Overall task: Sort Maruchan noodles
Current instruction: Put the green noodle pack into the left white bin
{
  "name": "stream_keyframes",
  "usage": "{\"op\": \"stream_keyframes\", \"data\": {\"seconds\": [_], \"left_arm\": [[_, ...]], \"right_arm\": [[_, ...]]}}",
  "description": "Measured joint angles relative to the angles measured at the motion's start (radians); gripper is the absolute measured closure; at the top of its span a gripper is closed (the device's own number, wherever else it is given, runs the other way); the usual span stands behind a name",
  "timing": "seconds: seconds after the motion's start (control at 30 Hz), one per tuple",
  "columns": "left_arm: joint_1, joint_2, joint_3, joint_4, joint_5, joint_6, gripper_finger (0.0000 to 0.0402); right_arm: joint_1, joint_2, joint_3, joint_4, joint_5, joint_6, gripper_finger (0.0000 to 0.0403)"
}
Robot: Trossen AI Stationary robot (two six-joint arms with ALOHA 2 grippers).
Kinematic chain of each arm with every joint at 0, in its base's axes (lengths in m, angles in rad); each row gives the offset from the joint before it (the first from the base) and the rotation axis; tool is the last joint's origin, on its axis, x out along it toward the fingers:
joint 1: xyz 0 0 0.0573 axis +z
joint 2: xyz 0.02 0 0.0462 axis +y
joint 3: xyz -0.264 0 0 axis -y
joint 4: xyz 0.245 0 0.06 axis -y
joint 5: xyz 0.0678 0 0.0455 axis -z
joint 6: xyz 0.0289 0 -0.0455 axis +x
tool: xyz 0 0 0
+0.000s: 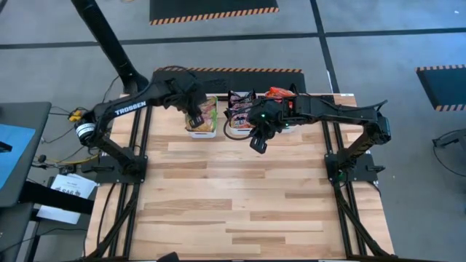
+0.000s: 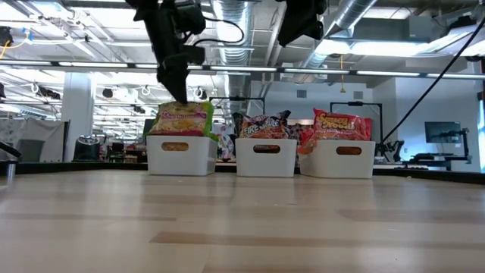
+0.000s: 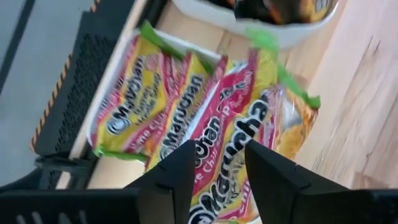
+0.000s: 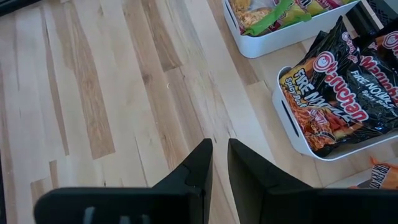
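The left pincer (image 1: 195, 118) is positioned directly above the left bin (image 2: 180, 155), its fingers (image 3: 180, 171) parted and closed on nothing, with the green-yellow packets (image 3: 186, 118) lying just beneath the tips inside that bin. A risk is judged to exist here: the packet nearest the tips is seen sticking up above the bin's rim, so it could be dragged out or tipped onto the bench if the pincer is lifted while a fingertip is snagged in the crinkly wrap. The right pincer (image 4: 219, 163) is held over bare bench just beside the middle bin (image 4: 295, 127), its fingers nearly together and empty; a sideways move could knock that bin or the dark packets (image 4: 348, 93) that overhang its edge. Three white bins are counted in the low view. At least three green-yellow packets are counted in the left wrist view. The dark packets in the middle bin and the red-orange packets (image 2: 342, 126) in the right bin (image 2: 348, 158) overlap too much to be counted. No packets are seen loose on the bench.
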Motion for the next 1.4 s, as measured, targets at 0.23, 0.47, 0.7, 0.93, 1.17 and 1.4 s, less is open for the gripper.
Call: {"op": "stream_keyframes", "data": {"seconds": [0.23,0.47,0.7,0.93,1.17,1.4], "left_arm": [[0.000,0.000,0.096,-0.029,-0.001,0.000,0.0272],[-0.003,-0.001,0.154,-0.166,0.111,-0.070,0.0272],[-0.023,-0.002,0.074,-0.155,0.241,-0.149,0.0272],[-0.025,-0.002,-0.056,-0.045,0.260,-0.172,0.0272],[-0.026,-0.002,-0.128,0.014,0.262,-0.179,0.0272],[-0.021,-0.001,-0.199,0.116,0.262,-0.179,0.0272]], "right_arm": [[0.000,0.000,0.000,0.000,0.000,-0.002,0.0329],[0.000,0.000,0.000,0.000,0.000,-0.001,0.0329],[0.000,0.000,0.000,0.000,-0.001,0.001,0.0329],[-0.002,0.000,0.000,0.000,0.000,0.001,0.0329],[-0.008,0.000,0.000,0.000,-0.001,0.001,0.0329],[-0.008,0.000,0.000,0.000,-0.001,0.001,0.0329]]}}
